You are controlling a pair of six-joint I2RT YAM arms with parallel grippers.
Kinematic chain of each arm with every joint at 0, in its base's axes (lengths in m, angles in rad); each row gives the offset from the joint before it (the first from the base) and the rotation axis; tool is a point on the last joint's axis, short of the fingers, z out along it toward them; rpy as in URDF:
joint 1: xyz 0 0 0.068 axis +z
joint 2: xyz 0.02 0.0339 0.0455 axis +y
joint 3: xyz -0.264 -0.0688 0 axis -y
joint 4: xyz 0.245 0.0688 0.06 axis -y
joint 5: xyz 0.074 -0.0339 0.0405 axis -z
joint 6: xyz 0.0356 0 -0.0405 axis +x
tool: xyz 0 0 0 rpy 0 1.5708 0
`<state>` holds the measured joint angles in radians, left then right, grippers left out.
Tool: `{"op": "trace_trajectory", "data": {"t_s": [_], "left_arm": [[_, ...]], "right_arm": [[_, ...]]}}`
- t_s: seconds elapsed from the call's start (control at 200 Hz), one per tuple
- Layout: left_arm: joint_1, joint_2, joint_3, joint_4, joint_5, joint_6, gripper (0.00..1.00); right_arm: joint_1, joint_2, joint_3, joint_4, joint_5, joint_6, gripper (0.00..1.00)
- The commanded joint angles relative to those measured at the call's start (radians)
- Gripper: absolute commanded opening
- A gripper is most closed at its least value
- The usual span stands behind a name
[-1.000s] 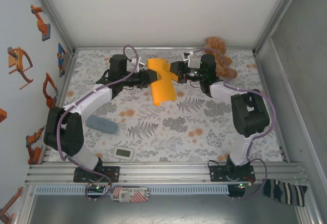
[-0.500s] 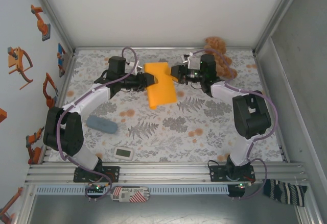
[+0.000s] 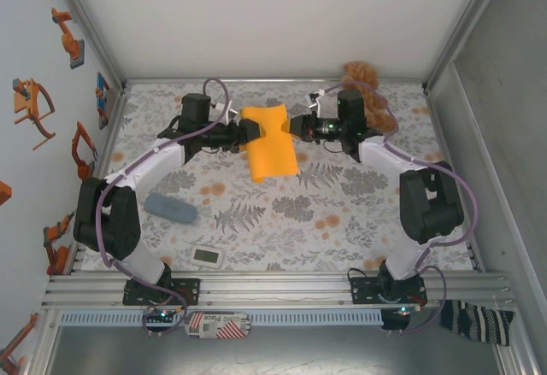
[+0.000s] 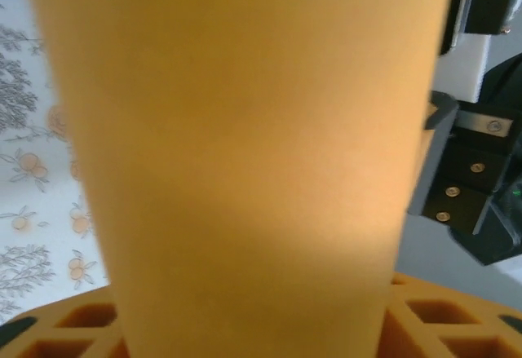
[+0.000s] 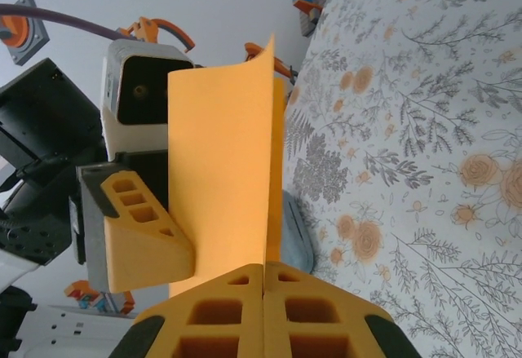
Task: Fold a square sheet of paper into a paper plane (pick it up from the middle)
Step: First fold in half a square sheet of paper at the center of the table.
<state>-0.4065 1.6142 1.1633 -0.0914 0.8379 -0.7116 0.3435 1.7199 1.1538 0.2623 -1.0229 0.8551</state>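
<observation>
Two claws meet over the far middle of the table (image 3: 282, 221) with the square sheet of paper (image 3: 271, 143) between them, folded to a narrower creased rectangle. The right claw (image 3: 297, 127) has its fingers together, clamped on one edge of the sheet. Its wrist view shows the sheet (image 5: 220, 154) rising edge-on out of the seam between the pads. The left claw (image 3: 242, 134) sits at the opposite edge with one of its fingers (image 5: 147, 240) flat against the paper. In its own view the sheet (image 4: 245, 146) covers the gap, but that claw is open, not clamped.

The sheet looks very light, thin and limp. It would likely bow or slip from a loose pinch and crumple under a hard one. The best hold, I judge, is a shallow pinch along the crease, where the doubled layers lend some stiffness.
</observation>
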Motion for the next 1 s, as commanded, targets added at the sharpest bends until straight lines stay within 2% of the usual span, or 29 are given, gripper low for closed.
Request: {"op": "trace_trajectory", "data": {"t_s": [0.0,0.1,0.18,0.23,0.411,0.541,0.741,0.911,0.997], "left_arm": [[0.023,-0.026,-0.008,-0.07,-0.121,0.024,0.79],[0.046,-0.08,-0.044,-0.137,-0.265,0.035,0.94],[0.063,-0.143,-0.082,-0.167,-0.365,0.035,1.0],[0.071,-0.184,-0.108,-0.18,-0.429,0.032,0.96],[0.093,-0.301,-0.208,-0.169,-0.567,0.0,0.96],[0.095,-0.35,-0.296,-0.093,-0.579,-0.067,0.96],[0.095,-0.328,-0.412,0.095,-0.476,-0.191,0.96],[0.089,-0.281,-0.434,0.146,-0.442,-0.226,0.98],[0.082,-0.262,-0.432,0.159,-0.431,-0.226,0.98]], "right_arm": [[-0.006,-0.065,0.029,-0.132,0.088,-0.07,0.0],[-0.019,-0.101,0.069,-0.328,0.205,-0.164,0.0],[-0.023,-0.13,0.107,-0.458,0.288,-0.232,0.0],[-0.023,-0.142,0.136,-0.529,0.328,-0.267,0.0],[-0.008,-0.155,0.207,-0.637,0.399,-0.271,0.0],[0.046,-0.119,0.232,-0.642,0.456,-0.216,0.0],[0.158,-0.004,0.228,-0.543,0.531,-0.054,0.0],[0.184,0.117,0.181,-0.315,0.439,0.133,0.0],[0.182,0.163,0.177,-0.263,0.429,0.176,0.0]]}}
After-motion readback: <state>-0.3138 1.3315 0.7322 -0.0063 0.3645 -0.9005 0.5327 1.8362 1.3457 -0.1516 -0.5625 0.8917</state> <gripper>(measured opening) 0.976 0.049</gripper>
